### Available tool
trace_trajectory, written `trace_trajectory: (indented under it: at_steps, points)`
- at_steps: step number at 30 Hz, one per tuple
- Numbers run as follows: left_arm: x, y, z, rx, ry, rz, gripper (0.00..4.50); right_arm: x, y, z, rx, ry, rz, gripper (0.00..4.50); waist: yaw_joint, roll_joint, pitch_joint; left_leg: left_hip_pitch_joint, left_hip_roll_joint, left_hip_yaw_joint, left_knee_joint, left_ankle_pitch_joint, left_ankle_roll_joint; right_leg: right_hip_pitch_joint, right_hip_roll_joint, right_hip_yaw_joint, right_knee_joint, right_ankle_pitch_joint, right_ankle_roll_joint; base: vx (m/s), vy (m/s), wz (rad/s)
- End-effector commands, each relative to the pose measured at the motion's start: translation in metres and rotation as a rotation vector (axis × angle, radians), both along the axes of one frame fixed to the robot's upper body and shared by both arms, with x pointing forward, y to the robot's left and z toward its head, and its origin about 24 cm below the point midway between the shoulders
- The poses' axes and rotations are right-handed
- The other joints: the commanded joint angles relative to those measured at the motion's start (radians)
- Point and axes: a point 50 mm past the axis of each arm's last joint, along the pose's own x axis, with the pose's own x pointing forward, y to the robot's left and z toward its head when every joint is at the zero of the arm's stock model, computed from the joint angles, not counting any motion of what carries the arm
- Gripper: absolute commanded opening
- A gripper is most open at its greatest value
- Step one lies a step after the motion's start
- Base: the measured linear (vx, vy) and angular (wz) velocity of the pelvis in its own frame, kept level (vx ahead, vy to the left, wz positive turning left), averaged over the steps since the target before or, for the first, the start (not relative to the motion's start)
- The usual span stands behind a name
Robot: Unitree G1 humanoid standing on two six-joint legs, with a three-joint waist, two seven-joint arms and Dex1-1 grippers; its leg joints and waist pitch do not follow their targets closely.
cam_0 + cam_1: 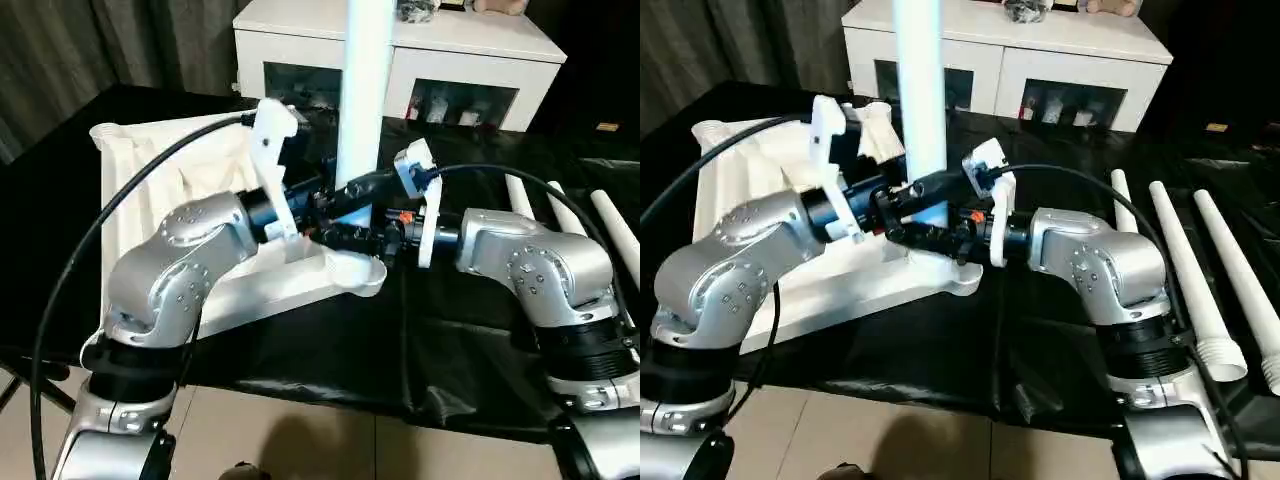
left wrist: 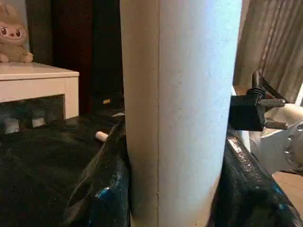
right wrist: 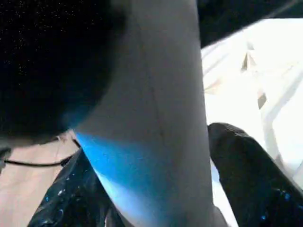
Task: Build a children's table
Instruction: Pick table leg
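On the left part of the black worktop [image 1: 300, 350], the white top [image 1: 180, 200] lies underside up, ribs showing, its near corner socket [image 1: 355, 272] at about 6 o'clock from an upright leg [image 1: 362, 90]. That leg stands vertical above the socket and runs out at 12 o'clock; whether its foot is seated in the socket I can't tell, my pincers hide it. My left pincer [image 1: 335, 195] comes in from 9 o'clock and is clamped on the leg's lower part; in the left wrist view the leg [image 2: 182, 113] sits right between my fingers [image 2: 104, 189]. My right pincer [image 1: 925, 235] comes in from 3 o'clock, closed on the same leg just below the left one; the right wrist view has the leg [image 3: 161, 118] pressed between black fingers [image 3: 251, 175]. Three spare legs [image 1: 1180, 270] lie side by side on the worktop at 3 o'clock, well apart from the top. White cabinet [image 1: 470, 60] at 12 o'clock behind the worktop.
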Motion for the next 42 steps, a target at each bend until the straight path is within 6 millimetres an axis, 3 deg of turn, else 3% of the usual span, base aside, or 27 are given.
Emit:
trace_trajectory:
  at_steps: [1,4,5,11,24,25,42]
  points:
    - [-0.003,0.002,0.001,0.002,0.003,-0.04,1.91,0.006,-0.014,0.011,-0.038,-0.072,-0.061,3.12,0.001,0.0,-0.077,0.033,0.047,-0.012,-0.078,-0.144,-0.037,0.041,-0.051,0.024,-0.059,-0.07,-0.218,0.0,0.0,0.0]
    - [-0.002,0.003,0.001,-0.003,0.005,-0.04,1.91,0.004,-0.014,0.012,-0.024,-0.059,-0.035,3.12,0.001,0.0,-0.078,0.031,0.046,-0.013,-0.078,-0.146,-0.036,0.044,-0.051,0.024,-0.059,-0.071,-0.22,0.0,0.0,0.0]
    - [-0.002,0.003,0.001,-0.003,0.006,-0.04,1.91,0.004,-0.014,0.012,-0.022,-0.056,-0.031,3.39,0.001,-0.001,-0.077,0.031,0.046,-0.013,-0.078,-0.148,-0.035,0.044,-0.051,0.025,-0.059,-0.071,-0.221,0.0,0.0,0.0]
    - [0.0,0.003,0.001,0.005,0.011,-0.046,1.91,0.0,-0.013,0.008,-0.052,-0.053,0.001,3.89,0.001,-0.001,-0.078,0.031,0.046,-0.013,-0.077,-0.143,-0.031,0.044,-0.051,0.024,-0.059,-0.071,-0.224,0.0,0.0,0.0]
    - [0.001,0.001,0.001,0.008,0.017,-0.059,1.91,-0.007,-0.007,0.004,-0.033,-0.022,0.065,3.92,0.002,0.0,-0.079,0.032,0.046,-0.012,-0.076,-0.137,-0.024,0.045,-0.051,0.024,-0.057,-0.059,-0.233,0.0,0.0,0.0]
    - [0.001,0.001,0.001,0.008,0.017,-0.06,1.91,-0.008,-0.006,0.004,-0.031,-0.021,0.07,3.64,0.002,-0.001,-0.079,0.032,0.046,-0.013,-0.076,-0.137,-0.024,0.045,-0.051,0.024,-0.057,-0.058,-0.232,0.0,0.0,0.0]
    - [0.0,0.002,0.0,0.018,0.018,-0.074,1.91,-0.014,-0.004,-0.001,-0.053,-0.007,0.126,2.23,0.003,-0.003,-0.079,0.032,0.046,-0.012,-0.076,-0.137,-0.022,0.044,-0.052,0.024,-0.058,-0.072,-0.231,0.0,0.0,0.0]
